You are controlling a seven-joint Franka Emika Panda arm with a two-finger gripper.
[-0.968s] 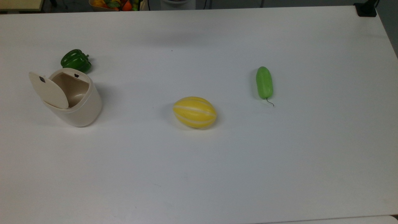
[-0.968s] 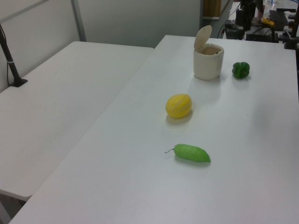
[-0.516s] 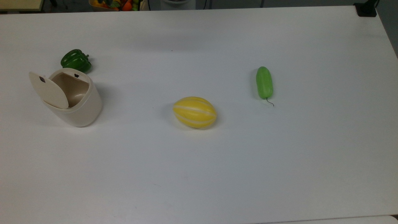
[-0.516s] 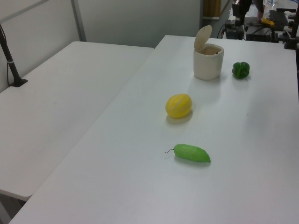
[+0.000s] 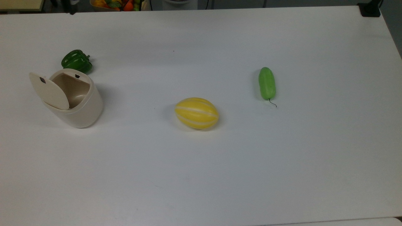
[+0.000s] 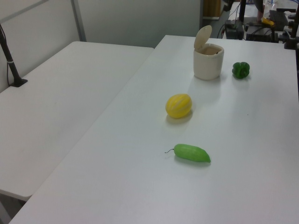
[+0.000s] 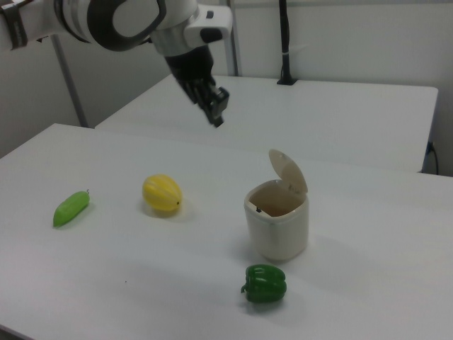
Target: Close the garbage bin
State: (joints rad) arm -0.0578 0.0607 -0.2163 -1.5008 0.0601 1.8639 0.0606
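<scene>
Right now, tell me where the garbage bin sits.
The garbage bin stands at the top view's left on the white table, lid open, beside the green pepper.

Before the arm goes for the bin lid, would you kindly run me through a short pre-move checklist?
1. Lid needs closing: the cream-beige plastic garbage bin has its flat hinged lid standing up. Ok.
2. Bin upright on the white table. Ok.
3. Gripper free of load and hanging above the table, apart from the bin. Ok.
4. Nothing sticking out of the bin opening. Ok.
5. Dark green toy bell pepper lies beside the bin, not touching it. Ok.
6. Yellow striped toy melon and light green toy cucumber lie well away from the bin. Ok.
</scene>
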